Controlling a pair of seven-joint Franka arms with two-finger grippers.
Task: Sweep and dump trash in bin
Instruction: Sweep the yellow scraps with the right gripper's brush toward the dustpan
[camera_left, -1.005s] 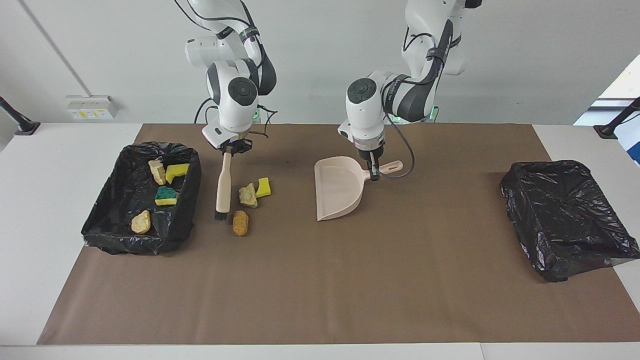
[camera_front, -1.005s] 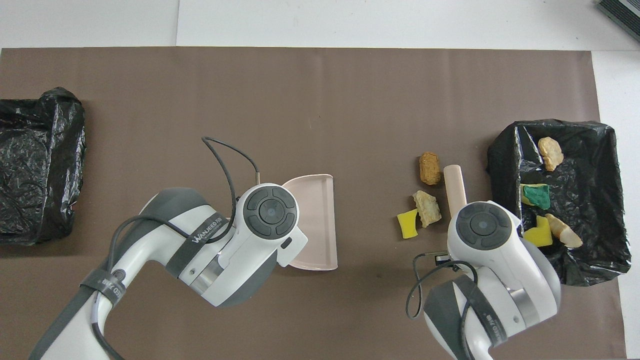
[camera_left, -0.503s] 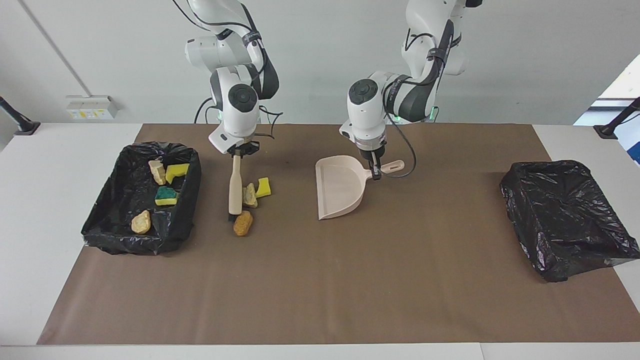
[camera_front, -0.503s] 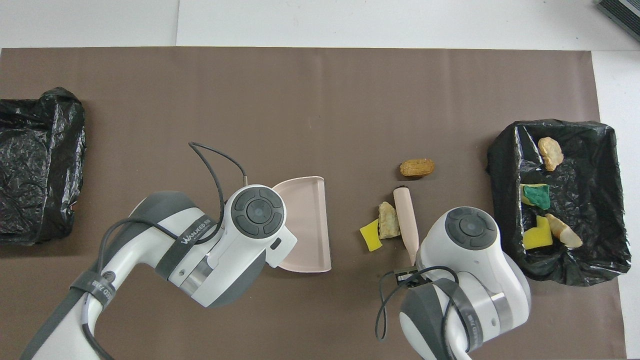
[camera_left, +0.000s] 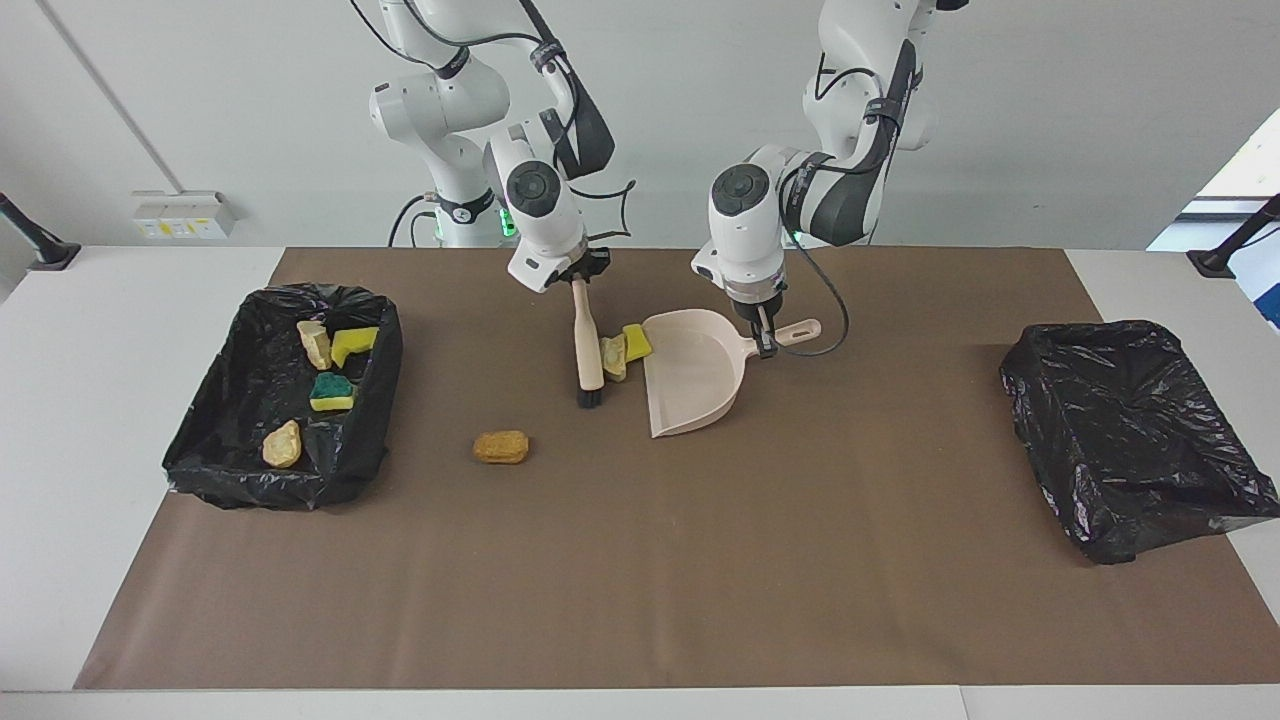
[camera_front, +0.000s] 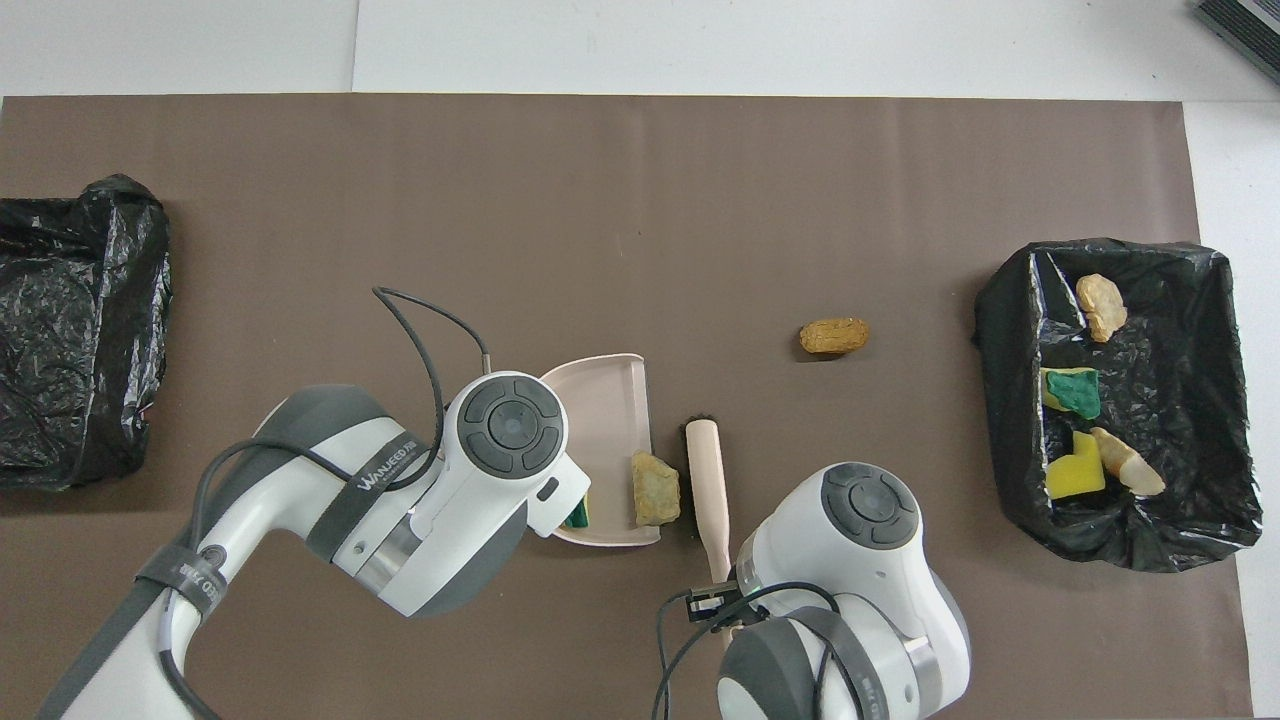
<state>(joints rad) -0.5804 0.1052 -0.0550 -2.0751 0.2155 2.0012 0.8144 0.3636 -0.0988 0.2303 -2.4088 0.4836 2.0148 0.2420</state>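
The right hand (camera_left: 583, 276), clamped on the brush (camera_left: 588, 348), has just swept two trash pieces (camera_left: 622, 350) to the dustpan (camera_left: 693, 375) gripped by the left hand (camera_left: 762, 327), leaving one brown lump (camera_left: 501, 447) behind on the worktop (camera_left: 640, 560).

One camera sits high across the white tabletop (camera_left: 130, 420), facing the robots and taking in the whole brown paper mat (camera_left: 700, 560). The other hangs above the robots' end, looking steeply down and forward, closer in. Both share the mat and both black-lined bins.
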